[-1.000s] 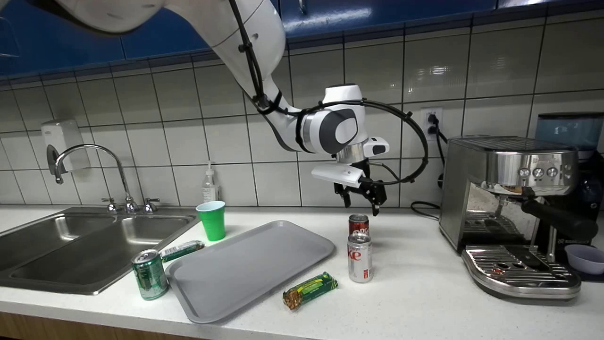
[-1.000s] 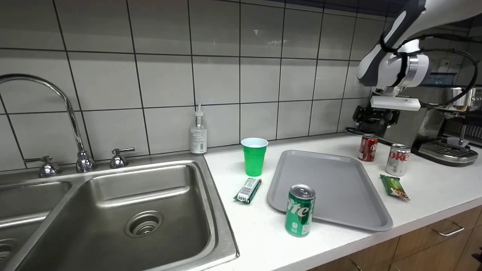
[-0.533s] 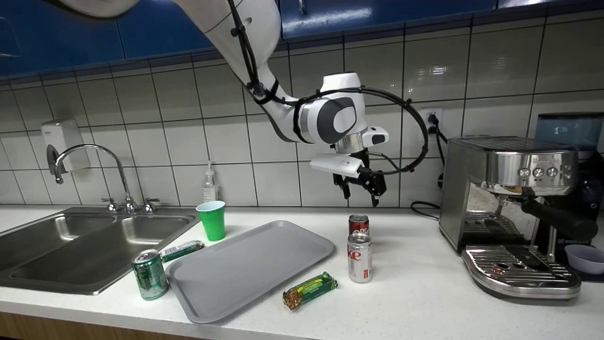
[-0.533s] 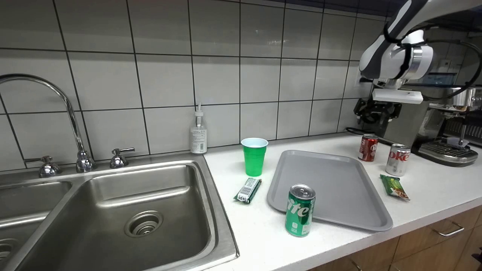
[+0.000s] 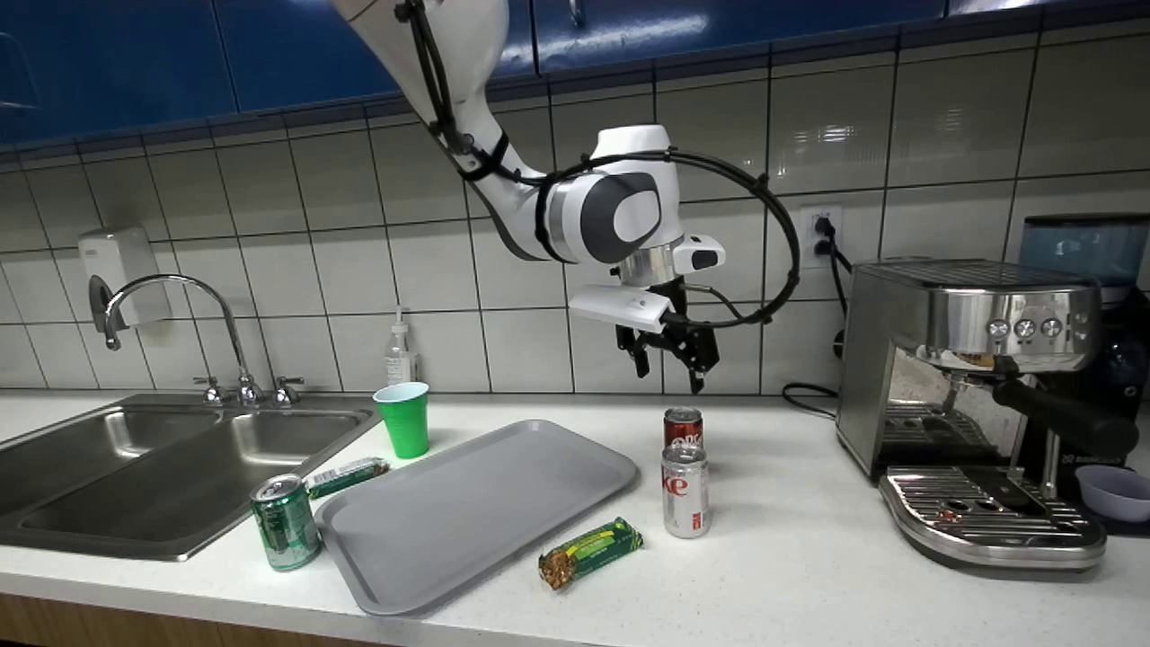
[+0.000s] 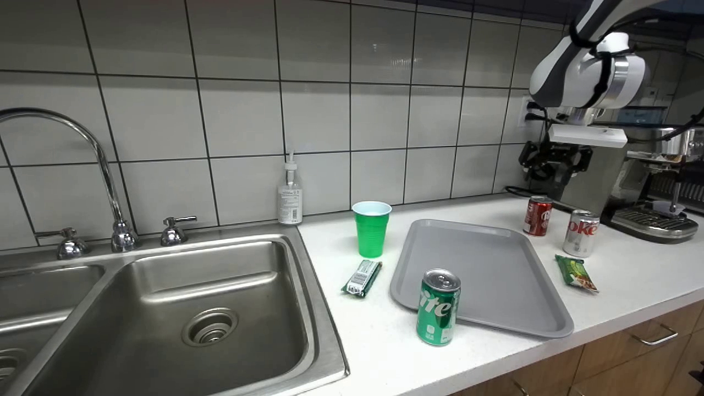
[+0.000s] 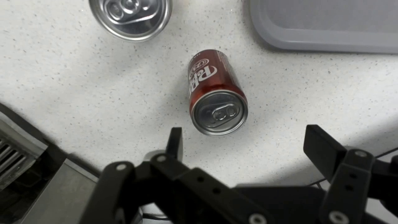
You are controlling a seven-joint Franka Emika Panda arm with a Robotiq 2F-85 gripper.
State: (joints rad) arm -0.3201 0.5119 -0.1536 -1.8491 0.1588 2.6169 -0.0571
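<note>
Backs onto pale wall tiles (image 5: pixel 431 265), with blue cabinets (image 5: pixel 719 22) overhead and a white speckled surface (image 5: pixel 791 539) spread beneath the gripper (image 7: pixel 243 137). Hangs well clear of the surface, pointing down, with fingers (image 7: pixel 323 148) wide apart and nothing held between them. Has a red can (image 7: pixel 216 87) nearest of all, upright on the surface, lower than the fingertips and touching neither of them. Puts that can, in the wrist view, just ahead of the gap between the fingers, nearer to one finger than to the other. Has a silver can (image 5: pixel 685 494) farther from the gripper than the red can, upright and apart from it, and a green packet (image 5: pixel 590 553) lying past that again. Has a gray tray (image 5: pixel 476 512) flat on the surface to one side of the gripper, and a coffee machine (image 5: pixel 952 314) to the opposite side. Shows, across the tray from the gripper, a green cup (image 6: pixel 372 234) and a green can (image 6: pixel 438 308), both upright, with another packet (image 6: pixel 363 278) lying near them. Has a soap bottle (image 6: pixel 290 198) and a steel sink (image 6: pixel 328 357) farther off still, past the cup.
</note>
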